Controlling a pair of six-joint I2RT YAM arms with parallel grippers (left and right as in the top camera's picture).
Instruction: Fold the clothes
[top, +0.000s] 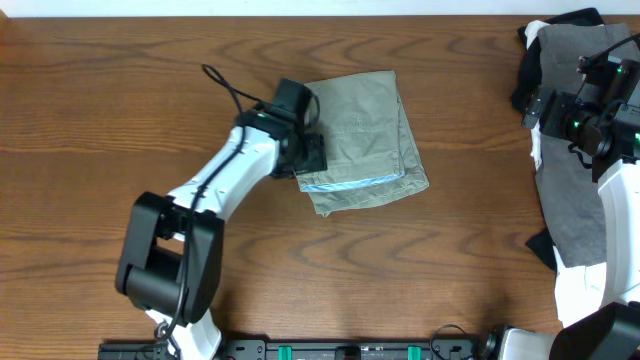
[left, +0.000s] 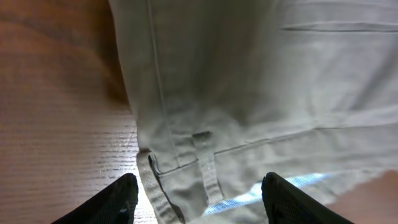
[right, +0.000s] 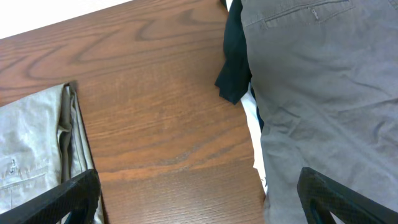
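One pair of khaki shorts (top: 365, 140), perhaps three other garments (top: 570, 210), one table (top: 450, 260)

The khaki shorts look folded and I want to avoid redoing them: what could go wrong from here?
1. The open left gripper sits low over the shorts at the waistband; lifting away, it could snag the belt loop and drag the fold open.
2. The open right gripper hangs over the grey garment, which lies against a black one; a grab there might lift both.
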